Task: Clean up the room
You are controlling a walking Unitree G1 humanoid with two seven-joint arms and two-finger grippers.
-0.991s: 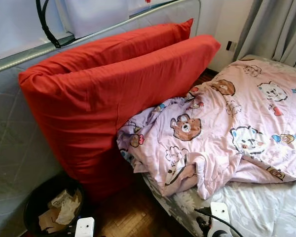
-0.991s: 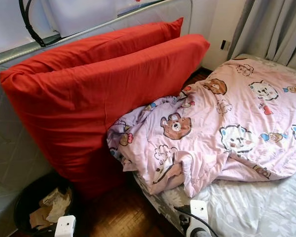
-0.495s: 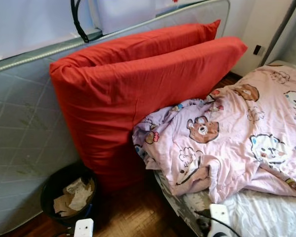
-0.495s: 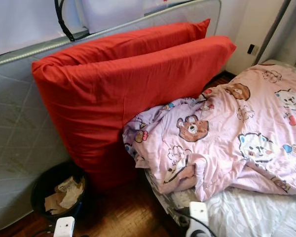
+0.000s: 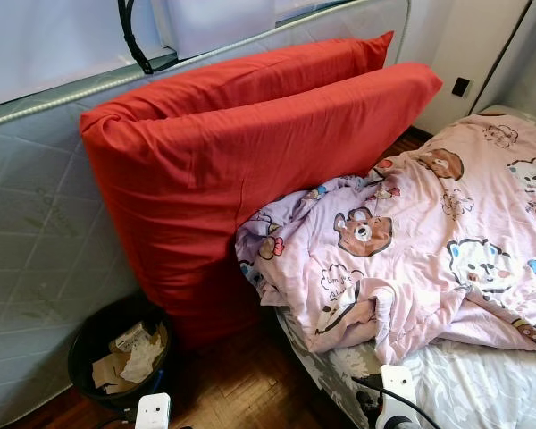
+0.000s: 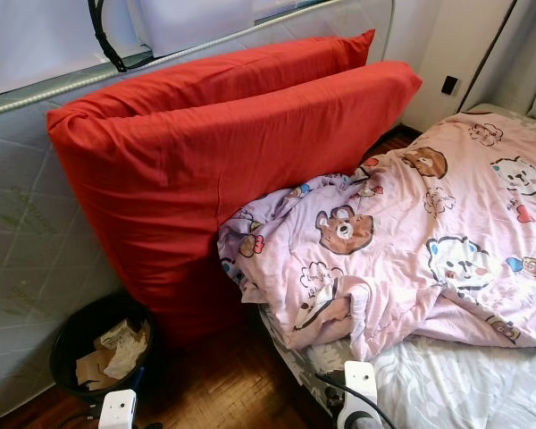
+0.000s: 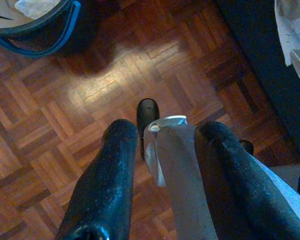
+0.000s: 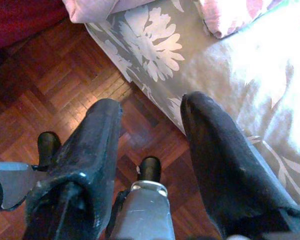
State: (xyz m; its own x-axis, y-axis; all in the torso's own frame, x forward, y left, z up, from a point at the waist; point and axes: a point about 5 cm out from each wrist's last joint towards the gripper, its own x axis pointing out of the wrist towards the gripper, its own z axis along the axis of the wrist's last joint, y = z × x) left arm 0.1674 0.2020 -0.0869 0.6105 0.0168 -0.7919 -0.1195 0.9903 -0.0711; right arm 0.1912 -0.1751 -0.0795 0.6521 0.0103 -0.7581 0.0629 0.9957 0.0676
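A big folded red cushion leans upright against a grey mattress (image 5: 36,241) that stands on its side along the wall. A crumpled pink blanket (image 5: 411,241) with cartoon bears lies on the bed (image 5: 482,384), its corner bunched against the cushion. A black bin (image 5: 116,349) with crumpled paper and cardboard sits on the wood floor at the cushion's foot. Both arms hang low. My left gripper (image 7: 167,132) is open above the parquet beside the bin (image 7: 35,25). My right gripper (image 8: 152,105) is open over the floor at the bed's flowered edge (image 8: 155,45).
A black strap (image 5: 134,40) hangs over the mattress top. Grey curtains (image 6: 527,63) and a wall socket (image 5: 462,87) are at the far right. A strip of parquet floor (image 5: 241,375) runs between bin and bed. White arm parts (image 5: 395,393) show at the bottom edge.
The camera swung left over the second, then a little back right; bin and mattress came more into view. Cushion, blanket and bin have stayed where they were.
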